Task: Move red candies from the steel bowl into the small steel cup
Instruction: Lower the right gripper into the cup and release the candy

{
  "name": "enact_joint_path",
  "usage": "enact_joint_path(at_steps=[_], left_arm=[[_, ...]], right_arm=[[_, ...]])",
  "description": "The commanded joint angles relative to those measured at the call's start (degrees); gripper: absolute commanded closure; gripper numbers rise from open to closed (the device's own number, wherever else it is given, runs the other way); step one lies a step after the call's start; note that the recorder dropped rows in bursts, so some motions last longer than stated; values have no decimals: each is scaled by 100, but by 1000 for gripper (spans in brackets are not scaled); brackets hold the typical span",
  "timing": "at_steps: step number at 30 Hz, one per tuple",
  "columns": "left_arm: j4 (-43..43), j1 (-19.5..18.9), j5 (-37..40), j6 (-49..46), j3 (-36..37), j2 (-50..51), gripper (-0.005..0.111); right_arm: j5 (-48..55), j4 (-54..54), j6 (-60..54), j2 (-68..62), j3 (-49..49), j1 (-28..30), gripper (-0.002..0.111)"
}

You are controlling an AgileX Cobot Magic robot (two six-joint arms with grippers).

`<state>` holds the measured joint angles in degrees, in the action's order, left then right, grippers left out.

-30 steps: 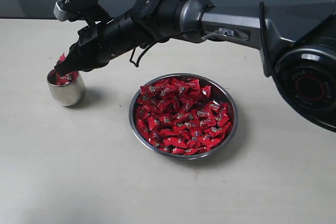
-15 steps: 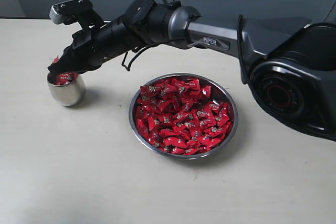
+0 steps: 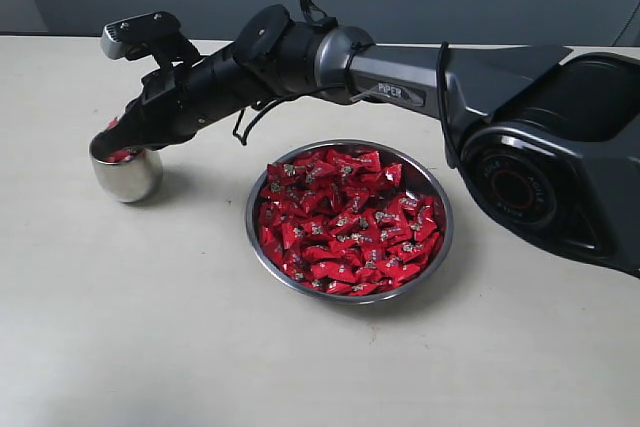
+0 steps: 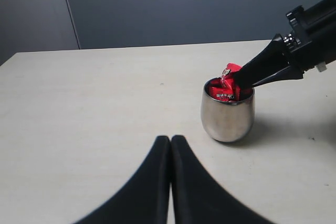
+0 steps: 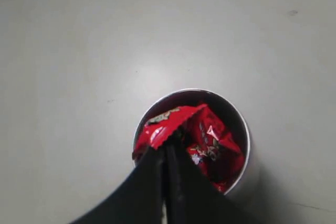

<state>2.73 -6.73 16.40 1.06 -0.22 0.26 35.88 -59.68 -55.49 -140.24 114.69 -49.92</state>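
The right hand (image 3: pixel 108 139) is closed on one red candy (image 5: pixel 167 120), and its tips are at the mouth of the small steel cup (image 3: pixel 126 177), on the left of the table (image 3: pixel 150 347), so the candy is straight over the opening; the left hand (image 4: pixel 170 148) is shut, holding nothing
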Motion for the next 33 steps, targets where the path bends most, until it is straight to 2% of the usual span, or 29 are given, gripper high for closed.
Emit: enact_joint_path(at_steps=[1, 4, 6, 9, 15, 30, 32, 33], left_arm=[[-12, -3, -9, 7, 22, -26, 106], [-12, -3, -9, 7, 22, -26, 106], [-12, -3, -9, 7, 22, -26, 106], [-12, -3, -9, 7, 22, -26, 106], [-12, -3, -9, 7, 22, -26, 106], [-12, -3, -9, 7, 22, -26, 106], [-12, -3, -9, 7, 22, -26, 106], [-12, -3, -9, 7, 22, -26, 106]], right_arm=[[0, 247, 16, 45, 80, 0, 108], [75, 398, 26, 45, 103, 0, 94], [56, 396, 63, 45, 103, 0, 78], [-54, 411, 223, 45, 103, 0, 62], [-103, 411, 232, 45, 103, -12, 67], [-39, 803, 669, 254, 103, -12, 67], [-66, 883, 669, 332, 103, -12, 76], [-66, 893, 669, 365, 103, -12, 86]])
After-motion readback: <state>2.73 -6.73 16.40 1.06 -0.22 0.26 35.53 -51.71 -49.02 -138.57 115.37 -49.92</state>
